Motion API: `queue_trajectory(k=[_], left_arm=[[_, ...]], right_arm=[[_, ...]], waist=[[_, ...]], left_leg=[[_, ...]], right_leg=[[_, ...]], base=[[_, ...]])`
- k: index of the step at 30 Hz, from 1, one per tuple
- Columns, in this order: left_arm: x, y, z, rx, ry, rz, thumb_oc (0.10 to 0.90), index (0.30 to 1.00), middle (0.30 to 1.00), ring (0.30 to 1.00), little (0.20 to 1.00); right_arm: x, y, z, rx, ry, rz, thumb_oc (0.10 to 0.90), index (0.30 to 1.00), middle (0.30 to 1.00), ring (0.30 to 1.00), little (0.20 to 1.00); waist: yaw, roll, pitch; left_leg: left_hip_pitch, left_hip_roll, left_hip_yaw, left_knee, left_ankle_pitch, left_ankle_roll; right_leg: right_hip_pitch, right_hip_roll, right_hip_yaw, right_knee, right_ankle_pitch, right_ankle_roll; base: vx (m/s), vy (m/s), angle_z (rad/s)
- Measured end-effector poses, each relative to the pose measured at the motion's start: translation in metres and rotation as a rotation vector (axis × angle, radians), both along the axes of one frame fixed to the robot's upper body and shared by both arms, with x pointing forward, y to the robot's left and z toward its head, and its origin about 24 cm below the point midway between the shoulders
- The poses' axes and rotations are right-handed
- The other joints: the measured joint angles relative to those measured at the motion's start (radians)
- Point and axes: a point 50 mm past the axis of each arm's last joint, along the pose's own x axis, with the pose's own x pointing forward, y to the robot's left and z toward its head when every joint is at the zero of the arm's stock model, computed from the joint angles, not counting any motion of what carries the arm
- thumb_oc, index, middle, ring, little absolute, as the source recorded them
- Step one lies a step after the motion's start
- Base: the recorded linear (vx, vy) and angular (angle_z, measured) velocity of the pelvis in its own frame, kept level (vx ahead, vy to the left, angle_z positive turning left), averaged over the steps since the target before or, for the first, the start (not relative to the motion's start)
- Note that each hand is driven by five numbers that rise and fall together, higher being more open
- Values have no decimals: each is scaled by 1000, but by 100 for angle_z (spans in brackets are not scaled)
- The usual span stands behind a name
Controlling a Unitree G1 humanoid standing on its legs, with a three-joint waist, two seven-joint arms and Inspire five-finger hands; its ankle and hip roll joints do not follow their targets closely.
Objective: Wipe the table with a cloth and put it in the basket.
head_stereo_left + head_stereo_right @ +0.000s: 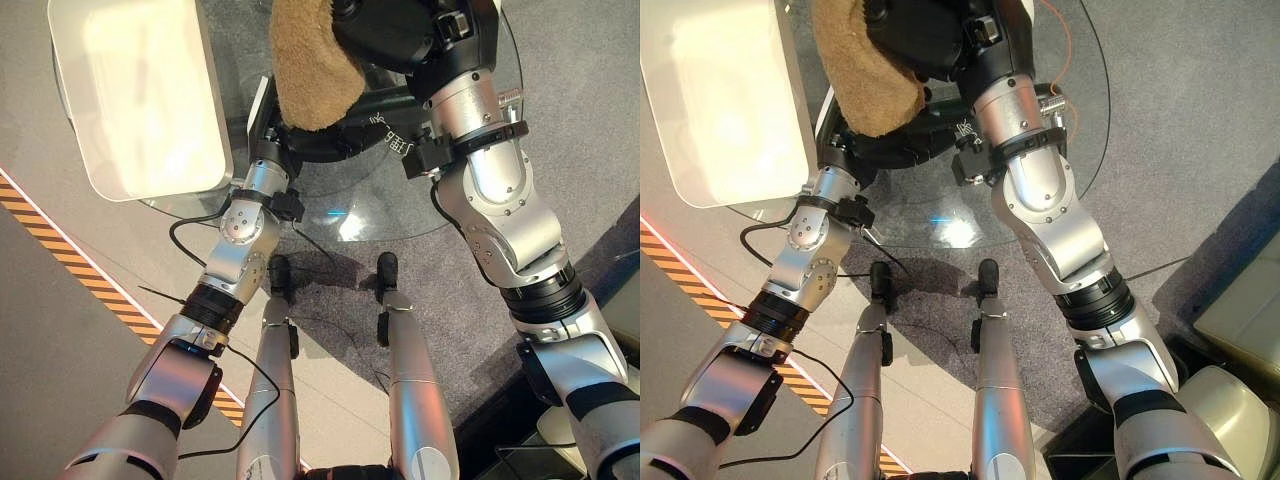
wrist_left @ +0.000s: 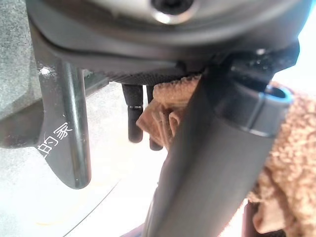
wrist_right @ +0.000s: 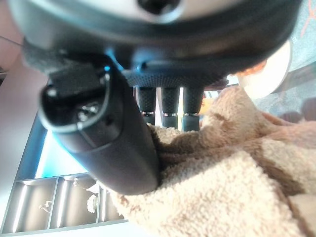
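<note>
With the tan cloth (image 1: 312, 62) pinched in the curled right hand (image 3: 118, 143), just beside the white basket (image 1: 135, 95), it should be carried over the basket's rim before release, above the round glass table (image 1: 400, 205) on grey carpet (image 1: 590, 120).

We're looking down at a grey carpeted floor (image 1: 590, 120) with an orange-and-black hazard stripe (image 1: 60, 250) running along its left side. There's a round glass table (image 1: 380, 200) catching a bright glare, and some lit shelving (image 3: 54, 205) off in the background.
</note>
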Motion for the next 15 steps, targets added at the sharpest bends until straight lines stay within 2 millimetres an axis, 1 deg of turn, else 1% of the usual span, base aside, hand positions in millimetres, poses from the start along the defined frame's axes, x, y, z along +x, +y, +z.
queue_trajectory(k=[15], left_arm=[[0, 3, 2, -11, -5, 8, 800, 900, 900, 900, 900]], right_arm=[[1, -3, 1, 14, -4, -28, 100, 300, 300, 300, 200]], waist=[[-8, 0, 0]], left_leg=[[0, 0, 0, -2, 0, 0]], right_leg=[[0, 0, 0, -1, 0, 0]], base=[[0, 0, 0]])
